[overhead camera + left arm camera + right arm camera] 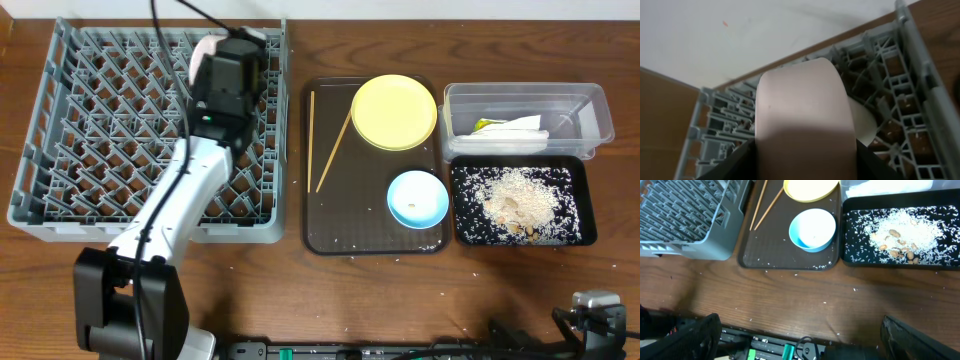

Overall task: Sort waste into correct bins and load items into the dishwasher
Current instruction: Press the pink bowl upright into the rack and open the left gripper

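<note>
My left gripper (228, 45) is over the far right part of the grey dish rack (90, 150), shut on a pale pink cup that fills the gap between its jaws (806, 150). A white item (863, 122) sits in the rack just behind it. The yellow plate (394, 111), light blue bowl (418, 198) and two chopsticks (330, 150) lie on the brown tray (320, 230). The clear tub (590, 105) holds the napkin (510, 127). The black tray (585, 225) holds rice crumbs (515, 200). My right gripper (597, 303) is open and empty at the front right edge.
In the right wrist view the blue bowl (812, 228), the black tray (850, 257) and the rack corner (685, 215) lie ahead of my right gripper (800, 330). Stray crumbs dot the wooden table (790, 295) and the brown tray's front.
</note>
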Motion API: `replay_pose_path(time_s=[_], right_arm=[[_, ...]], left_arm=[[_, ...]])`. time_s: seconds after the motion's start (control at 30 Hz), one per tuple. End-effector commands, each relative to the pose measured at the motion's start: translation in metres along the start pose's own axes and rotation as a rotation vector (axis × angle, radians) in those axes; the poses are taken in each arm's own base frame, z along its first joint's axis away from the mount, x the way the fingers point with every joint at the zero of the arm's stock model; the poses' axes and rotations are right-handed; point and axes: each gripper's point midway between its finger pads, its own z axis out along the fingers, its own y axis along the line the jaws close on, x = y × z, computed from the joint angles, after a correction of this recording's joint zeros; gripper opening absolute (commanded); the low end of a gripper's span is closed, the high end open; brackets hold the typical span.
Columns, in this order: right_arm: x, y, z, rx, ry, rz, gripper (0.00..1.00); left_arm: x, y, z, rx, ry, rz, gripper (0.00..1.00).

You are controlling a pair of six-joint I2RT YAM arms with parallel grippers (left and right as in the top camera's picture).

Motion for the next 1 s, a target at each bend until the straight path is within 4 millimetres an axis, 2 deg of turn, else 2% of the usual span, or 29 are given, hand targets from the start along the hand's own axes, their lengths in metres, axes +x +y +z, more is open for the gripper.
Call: replay_pose_path(time_s=[0.0,0.17,0.3,0.63,0.8,0.97], right_arm=[[-0.001,-0.002,0.000,0.014,-0.007,0.017,0.99],[-0.001,-0.002,0.000,0.014,-0.007,0.017,0.99],[-0.001,-0.002,0.000,0.014,-0.007,0.017,0.99],[-0.001,-0.002,0.000,0.015,-0.007,0.017,0.99],[-0.001,-0.002,0.000,0.015,-0.007,0.017,0.99],[-0.001,-0.002,0.000,0.014,-0.007,0.017,0.99]], left_arm=[[-0.008,0.023,0.000,0.063,-0.043,-0.111,0.19],[0.001,0.036,0.008,0.141,-0.050,-0.154,0.19],[0.002,0.034,0.012,0.186,-0.060,-0.165,0.19],[-0.002,0.030,0.031,0.173,-0.095,-0.141,0.19],[0.010,0.021,0.046,0.177,-0.058,-0.131,0.19],[0.015,0.030,0.051,0.116,-0.040,-0.090,0.19]])
